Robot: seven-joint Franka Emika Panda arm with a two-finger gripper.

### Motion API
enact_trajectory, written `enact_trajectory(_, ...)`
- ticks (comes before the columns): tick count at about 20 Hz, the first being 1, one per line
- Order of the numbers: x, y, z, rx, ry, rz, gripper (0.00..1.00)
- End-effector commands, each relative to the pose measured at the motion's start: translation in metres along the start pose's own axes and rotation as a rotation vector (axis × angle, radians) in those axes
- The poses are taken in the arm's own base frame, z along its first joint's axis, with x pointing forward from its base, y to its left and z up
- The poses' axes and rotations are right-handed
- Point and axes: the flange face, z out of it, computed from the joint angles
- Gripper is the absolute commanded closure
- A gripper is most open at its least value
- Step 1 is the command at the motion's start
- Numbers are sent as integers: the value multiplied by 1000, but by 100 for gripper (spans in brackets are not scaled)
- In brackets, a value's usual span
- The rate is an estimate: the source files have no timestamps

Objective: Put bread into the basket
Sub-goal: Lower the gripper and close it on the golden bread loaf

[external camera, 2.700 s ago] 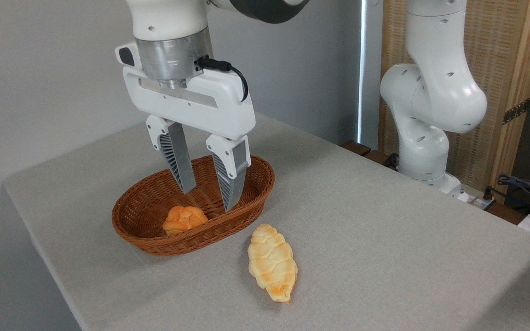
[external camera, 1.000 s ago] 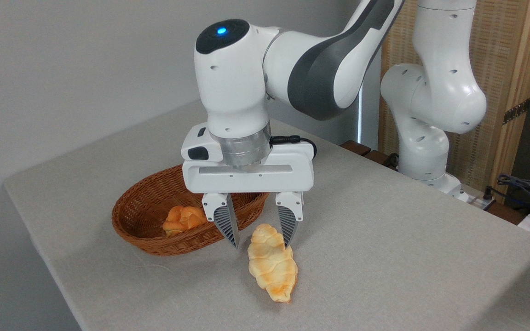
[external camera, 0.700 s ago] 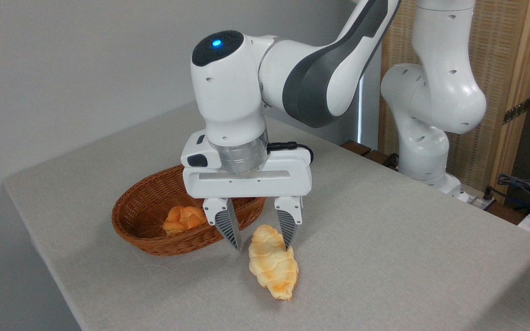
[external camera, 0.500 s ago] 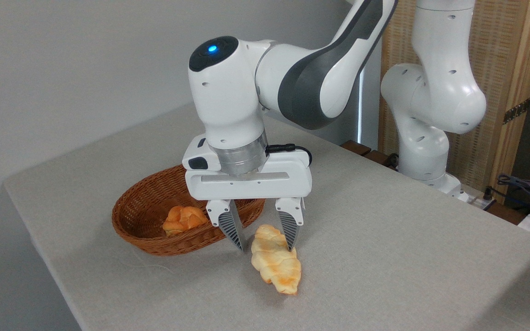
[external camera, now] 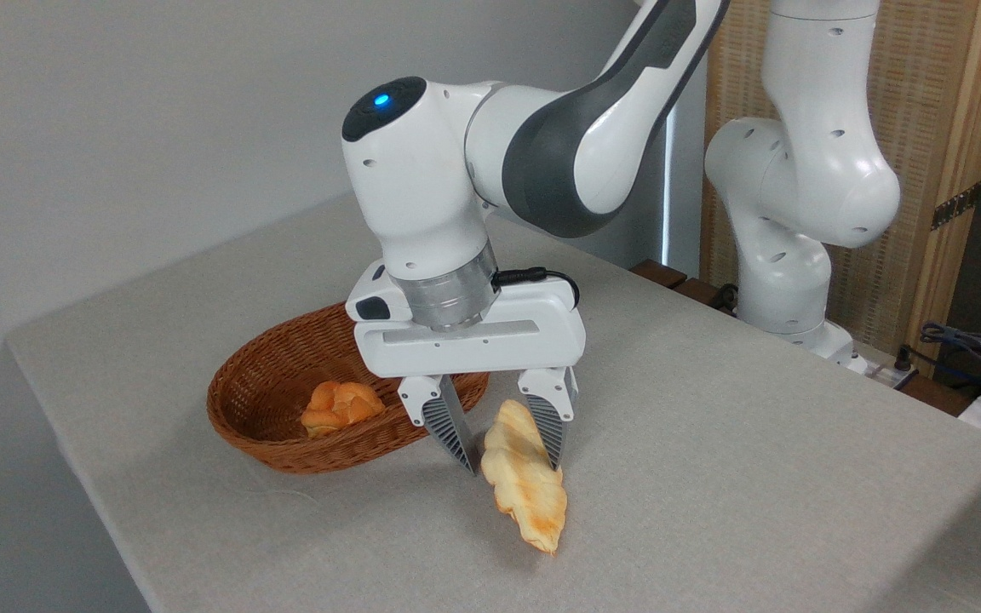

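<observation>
The bread (external camera: 531, 498), a long pale golden segmented loaf with a browner tip, is tipped up on its edge on the grey table just right of the basket. My gripper (external camera: 511, 466) is down over its far end, open. The finger on the picture's right rests against the loaf, and a small gap shows between the loaf and the other finger (external camera: 448, 430). The basket (external camera: 239, 426), oval reddish-brown wicker, stands to the left, partly behind the gripper body.
A small round orange knotted bun (external camera: 339, 404) lies inside the basket. The table's left edge runs well to the left of the loaf. My arm's white base (external camera: 788, 281) stands at the back right, with cables (external camera: 976, 349) beyond the table's right edge.
The gripper came from above the basket down over the loaf, then shifted right. The loaf was pushed right and rolled from lying flat onto its edge. The finger spacing looks unchanged.
</observation>
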Motion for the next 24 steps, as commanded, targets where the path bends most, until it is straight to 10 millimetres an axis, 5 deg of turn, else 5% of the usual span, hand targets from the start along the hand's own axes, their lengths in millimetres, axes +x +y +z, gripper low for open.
enact_trajectory(1, -5, 3, -4, 17, -4, 49, 47)
enact_trajectory(8, -5, 5, -3, 12, -12, 81, 93)
enact_trajectory(19, -5, 5, -6, 11, -6, 83, 94)
enact_trajectory(24, 3, -2, -40, 13, 47, 88, 94)
